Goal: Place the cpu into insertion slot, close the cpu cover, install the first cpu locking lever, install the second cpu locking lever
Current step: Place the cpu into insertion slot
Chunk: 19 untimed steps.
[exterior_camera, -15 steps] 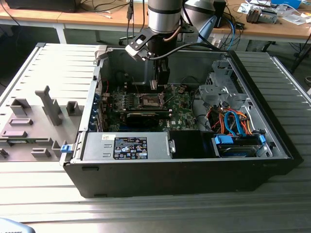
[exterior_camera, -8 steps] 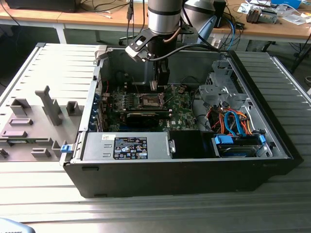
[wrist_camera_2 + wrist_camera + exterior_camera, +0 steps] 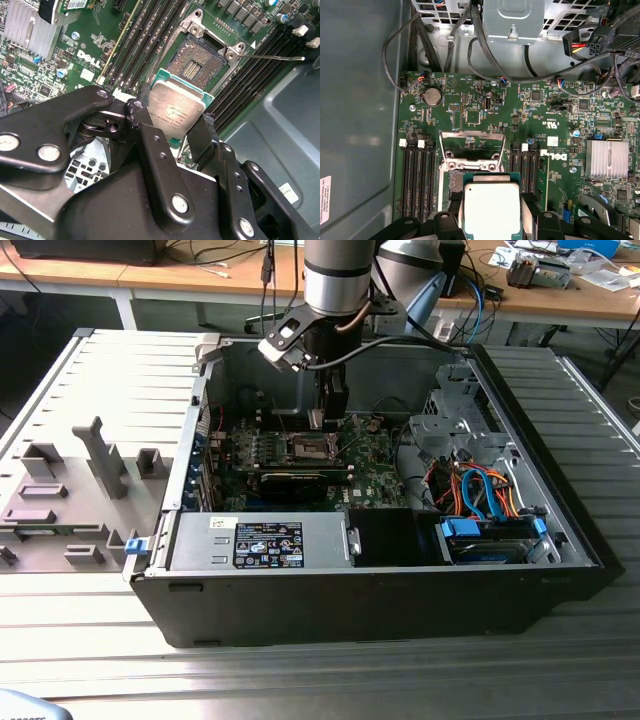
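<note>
The cpu (image 3: 176, 113), a small square chip with a silvery top and green edge, hangs between the fingers of my gripper (image 3: 175, 119), which is shut on it. It hovers just above and beside the insertion slot (image 3: 196, 61), whose dark pin field lies bare. In the first wrist view the cpu (image 3: 491, 207) covers most of the insertion slot (image 3: 451, 183). The cpu cover (image 3: 471, 134) stands swung open behind the slot. A thin locking lever (image 3: 270, 57) sticks out to one side. In the exterior view my gripper (image 3: 325, 418) is low inside the open computer case, over the insertion slot (image 3: 310, 447).
Black memory slots (image 3: 417, 175) flank the socket on both sides. A finned heatsink (image 3: 607, 158) and cables (image 3: 485, 60) lie nearby. The case holds a drive cage (image 3: 455, 420) and a power supply (image 3: 260, 540). A grey fixture tray (image 3: 70, 490) lies at the exterior view's left.
</note>
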Tool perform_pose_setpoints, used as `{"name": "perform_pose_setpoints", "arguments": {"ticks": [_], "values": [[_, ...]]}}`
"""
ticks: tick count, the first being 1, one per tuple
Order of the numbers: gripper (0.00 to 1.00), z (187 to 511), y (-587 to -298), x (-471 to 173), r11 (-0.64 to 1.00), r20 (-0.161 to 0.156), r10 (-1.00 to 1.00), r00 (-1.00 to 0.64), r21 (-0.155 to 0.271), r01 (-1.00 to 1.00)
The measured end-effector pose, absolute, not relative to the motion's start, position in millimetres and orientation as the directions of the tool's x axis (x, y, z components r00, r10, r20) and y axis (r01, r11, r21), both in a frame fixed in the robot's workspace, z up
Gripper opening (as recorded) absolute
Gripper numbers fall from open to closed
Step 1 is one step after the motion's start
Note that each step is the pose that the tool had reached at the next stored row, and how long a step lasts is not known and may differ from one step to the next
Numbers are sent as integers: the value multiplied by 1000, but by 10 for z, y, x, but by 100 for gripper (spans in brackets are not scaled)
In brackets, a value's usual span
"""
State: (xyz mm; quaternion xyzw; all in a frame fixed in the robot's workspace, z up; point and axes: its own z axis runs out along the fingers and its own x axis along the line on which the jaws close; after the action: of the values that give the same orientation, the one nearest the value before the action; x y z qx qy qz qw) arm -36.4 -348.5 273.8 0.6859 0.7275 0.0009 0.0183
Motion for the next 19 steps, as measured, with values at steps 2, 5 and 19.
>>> {"name": "perform_pose_setpoints", "arguments": {"ticks": [2,5,19], "values": [[55,2735,-3485,-364,59,-25,998,-58,26,998],[55,2729,-3485,-364,58,-25,998,-57,26,998],[55,2722,-3481,-364,58,-28,998,-57,26,998]]}}
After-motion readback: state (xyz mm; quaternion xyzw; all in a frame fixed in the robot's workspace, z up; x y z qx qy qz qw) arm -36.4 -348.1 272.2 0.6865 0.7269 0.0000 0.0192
